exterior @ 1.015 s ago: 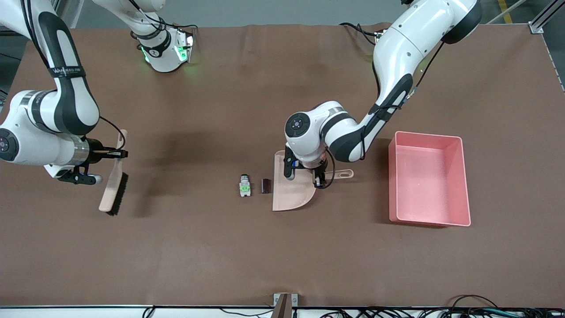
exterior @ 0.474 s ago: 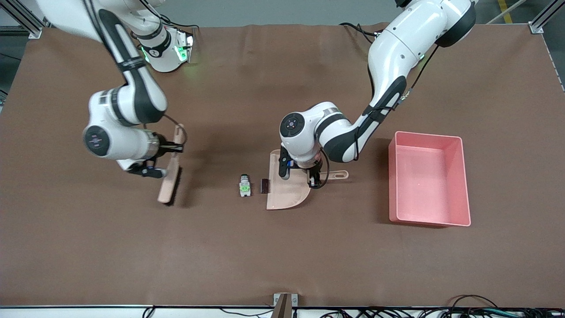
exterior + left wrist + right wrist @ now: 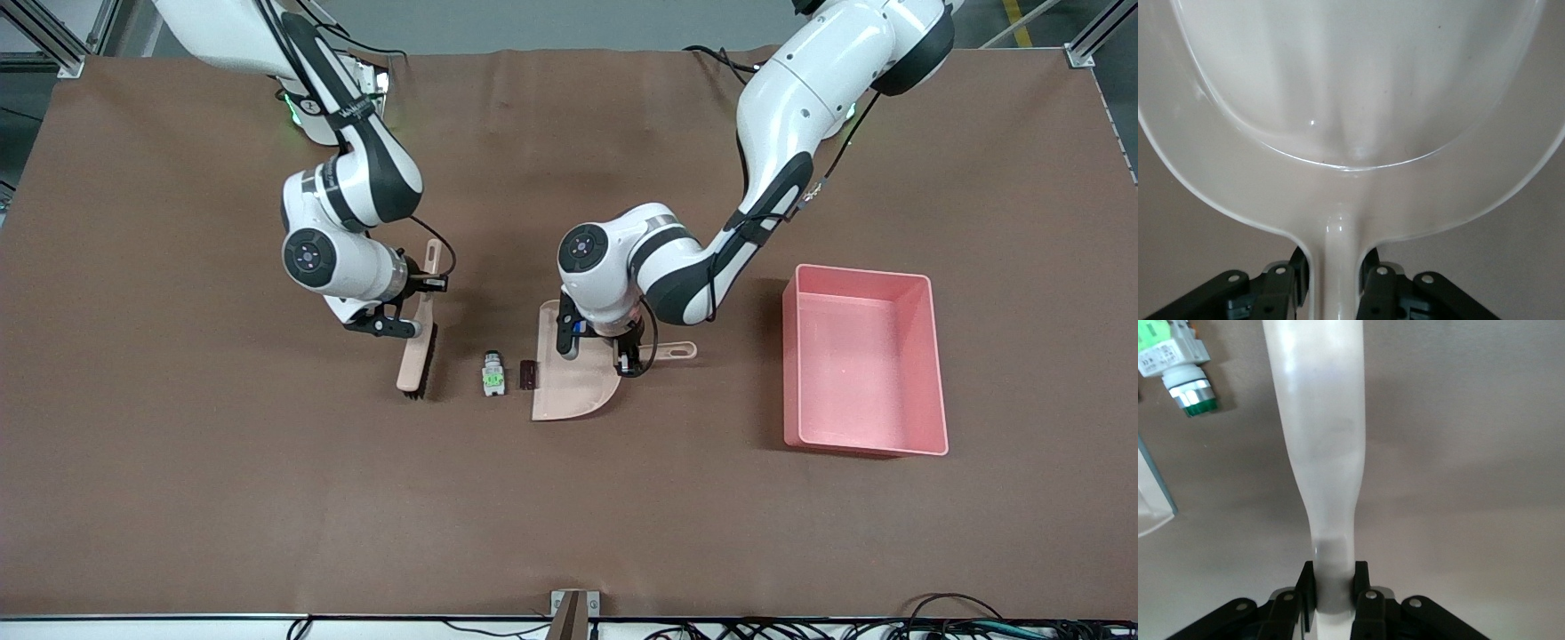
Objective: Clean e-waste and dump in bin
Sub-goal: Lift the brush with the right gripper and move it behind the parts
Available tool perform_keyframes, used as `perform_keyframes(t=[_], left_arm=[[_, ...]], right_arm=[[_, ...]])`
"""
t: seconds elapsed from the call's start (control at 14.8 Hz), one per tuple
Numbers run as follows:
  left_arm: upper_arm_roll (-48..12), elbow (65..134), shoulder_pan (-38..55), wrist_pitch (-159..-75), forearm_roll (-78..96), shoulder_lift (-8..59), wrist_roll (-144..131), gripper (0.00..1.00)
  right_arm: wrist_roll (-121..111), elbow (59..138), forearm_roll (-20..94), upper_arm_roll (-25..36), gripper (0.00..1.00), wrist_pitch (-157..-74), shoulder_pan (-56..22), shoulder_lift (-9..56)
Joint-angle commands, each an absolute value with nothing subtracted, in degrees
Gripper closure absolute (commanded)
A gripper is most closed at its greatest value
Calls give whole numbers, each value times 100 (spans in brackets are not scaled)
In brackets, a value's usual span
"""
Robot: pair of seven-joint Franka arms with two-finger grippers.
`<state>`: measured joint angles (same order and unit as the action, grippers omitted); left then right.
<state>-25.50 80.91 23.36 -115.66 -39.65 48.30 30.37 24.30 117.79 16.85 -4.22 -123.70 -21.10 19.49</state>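
Spillage is my main worry from here, so I check the table from the front camera's edge upward.

The bin (image 3: 858, 364) sits nearest, empty, at three o'clock from the dustpan (image 3: 573, 391) and well apart from it. If I tip the pan on the way over, anything in it could slide off the open lip before it gets there.

The pan rests on the table with its straight lip facing nine o'clock. The left gripper (image 3: 633, 360) is clamped on its thin handle (image 3: 671, 350), and the left wrist view shows the fingers (image 3: 1281, 293) pinching the stem on both sides. That grip is narrow, so a hard push from the brush might twist the pan or lift its lip.

The e-waste lies on the bare table. The maroon cylinder (image 3: 527, 374) is just beside the lip, possibly touching it. The white-grey piece (image 3: 492, 380) with the green label is at nine o'clock from it, close by. I expect the cylinder to roll, so a raised lip could let it slip under.

The brush (image 3: 416, 360) stands at nine o'clock from the white-grey piece, near it but apart. The right gripper (image 3: 425, 286) is closed on its handle. A fast stroke could flick both parts wide of the pan, toward twelve or six o'clock.
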Motion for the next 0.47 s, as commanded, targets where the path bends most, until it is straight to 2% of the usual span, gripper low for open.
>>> perform_keyframes(t=[0.0,0.41], left_arm=[[-2522,7901,2487,-11610,-4069,5027,2883,95],[-2479,7901,2487,-11610,-4061,5063,2865,96]], right_arm=[[2672,11286,1784,-360,100,-12287,-2258,2416],[2610,10881,1784,-360,100,-12287,-2636,2865]])
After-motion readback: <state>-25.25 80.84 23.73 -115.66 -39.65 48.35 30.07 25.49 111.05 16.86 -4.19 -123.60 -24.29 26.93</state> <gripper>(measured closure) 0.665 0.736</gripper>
